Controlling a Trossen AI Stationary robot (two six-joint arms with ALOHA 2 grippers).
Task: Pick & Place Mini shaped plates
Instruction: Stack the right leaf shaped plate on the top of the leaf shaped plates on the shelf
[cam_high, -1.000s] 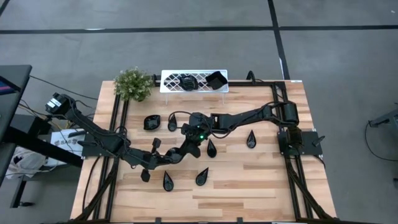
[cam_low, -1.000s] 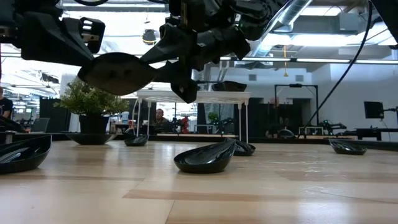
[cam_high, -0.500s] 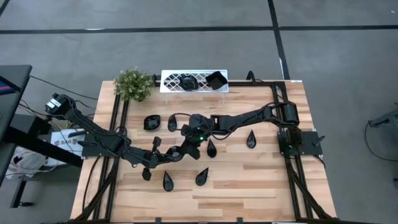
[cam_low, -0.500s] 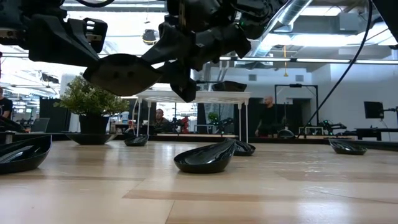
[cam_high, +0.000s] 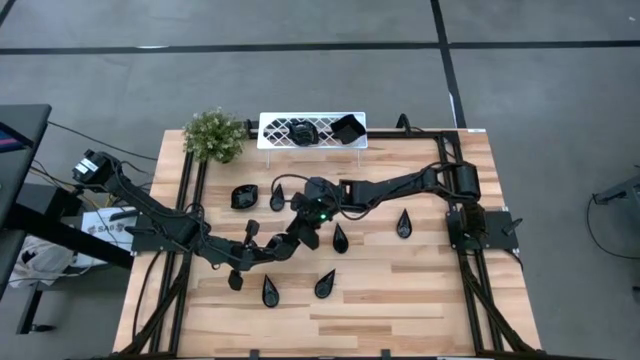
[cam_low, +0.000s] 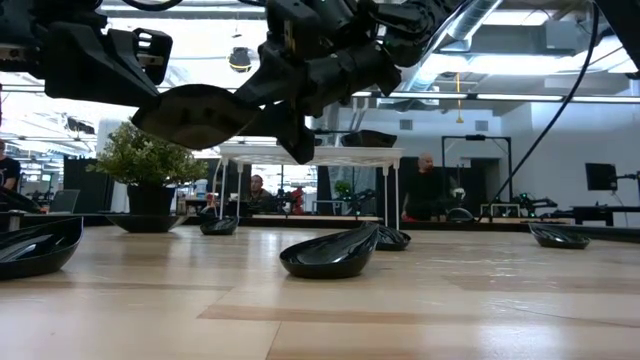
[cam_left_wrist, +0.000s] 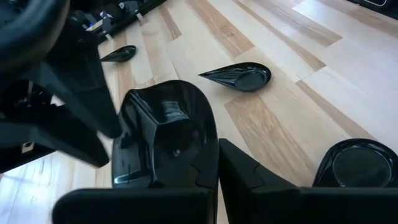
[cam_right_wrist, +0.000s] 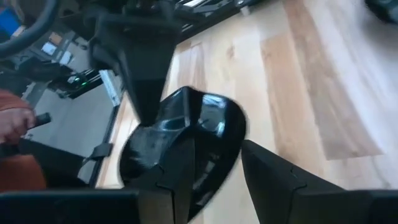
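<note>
A glossy black mini plate (cam_low: 195, 115) hangs in the air above the middle of the table, between my two grippers. My left gripper (cam_left_wrist: 217, 163) comes in from the table's left and is shut on it. My right gripper (cam_right_wrist: 217, 168) reaches in from the right and stands open at the plate's other end (cam_right_wrist: 186, 127), one finger over the hollow and one outside the rim. Several more black plates lie on the wood, such as a teardrop (cam_high: 340, 238) and a roundish one (cam_high: 243, 196). My left gripper pinches the plate's rim (cam_left_wrist: 210, 134) between its two fingers, slanting in from the table's left and near side. The plate is lifted clear of the table and roughly level, hollow side up. My right gripper straddles the opposite rim (cam_right_wrist: 236, 134); whether a finger touches it I cannot tell.
A white lattice tray (cam_high: 275, 131) at the far edge holds two black plates (cam_high: 347, 128). A potted plant (cam_high: 214, 135) stands left of it. Loose plates lie near the front (cam_high: 325, 284) (cam_high: 268, 290) and at the right (cam_high: 404, 222). People show in the room beyond the table.
My right gripper has tipped and rolled a little at the plate's end while staying in place. The plate and my left gripper have kept still.
</note>
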